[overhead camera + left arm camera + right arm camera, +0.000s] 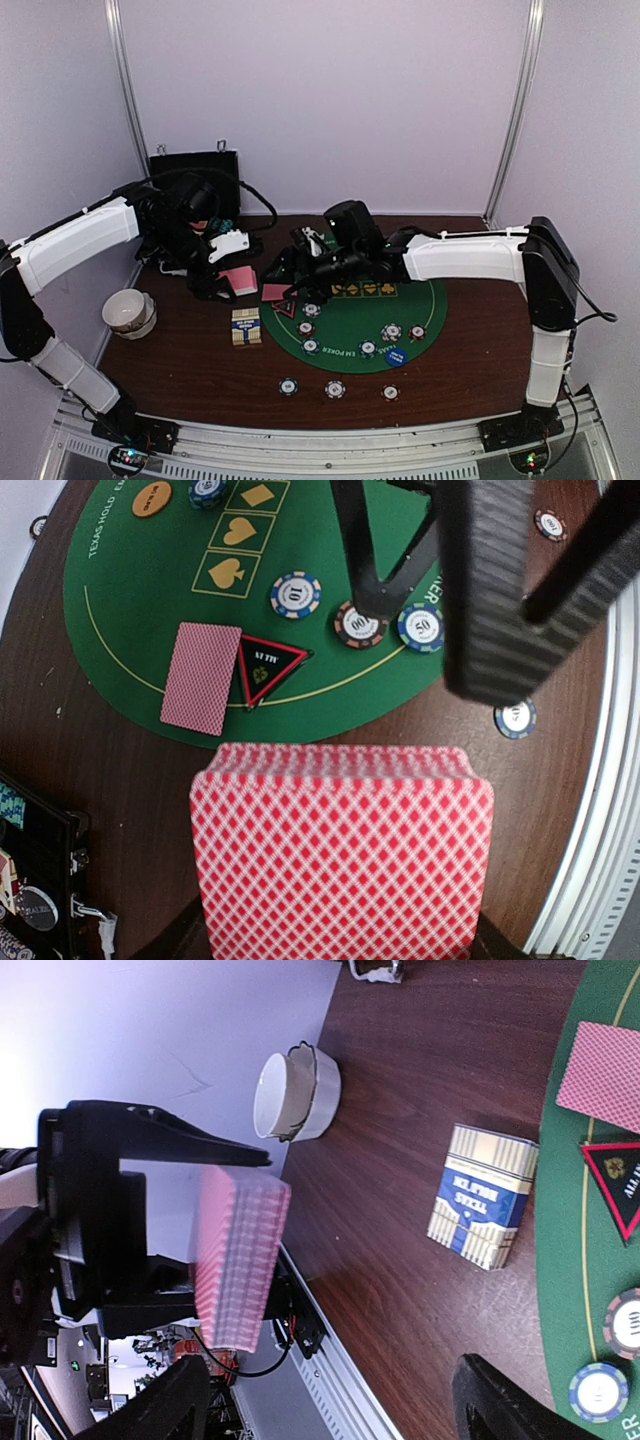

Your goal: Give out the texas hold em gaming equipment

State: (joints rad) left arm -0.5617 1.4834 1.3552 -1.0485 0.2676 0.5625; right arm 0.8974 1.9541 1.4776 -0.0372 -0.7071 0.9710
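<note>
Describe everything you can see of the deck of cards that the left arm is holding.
The deck of cards is a thick stack with red-and-white diamond-lattice backs and rounded corners, its top layers slightly staggered. Edge-on, it looks like a pale pink block of thin layers. The left gripper holds it clear of the brown table, beside the green mat, with black fingers pressing on two opposite edges. Nothing else touches it.
</note>
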